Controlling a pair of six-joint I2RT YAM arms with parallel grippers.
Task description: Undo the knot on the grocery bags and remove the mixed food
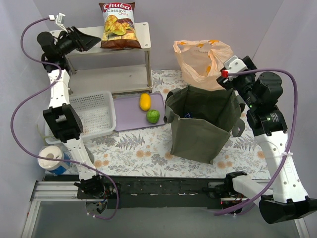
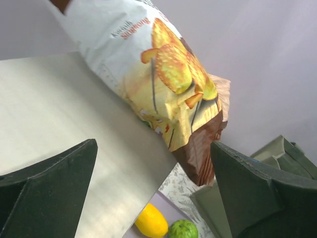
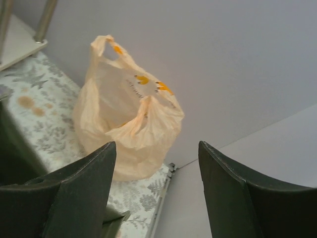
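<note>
The peach-orange grocery bag [image 1: 200, 59] [image 3: 129, 124] stands at the back right, its handles loose and apart; the knot is not in view. The Chuba Cassava Chips bag [image 1: 118, 25] [image 2: 168, 84] lies on the top of the white shelf [image 1: 143, 34]. My left gripper [image 1: 85, 40] [image 2: 153, 148] hovers open just left of the chips, holding nothing. A yellow oval fruit [image 1: 144, 101] [image 2: 151, 223] and a green round fruit [image 1: 152, 116] [image 2: 185, 230] rest on a lavender tray [image 1: 126, 121]. My right gripper [image 1: 221, 78] [image 3: 157, 148] is open and empty beside the peach bag, over the tote's back rim.
An olive-green fabric tote [image 1: 203, 124] stands open in front of the peach bag. A white mesh basket [image 1: 94, 114] sits left of the lavender tray. A white roll [image 1: 51, 157] lies at the near left corner. The shelf has a lower level.
</note>
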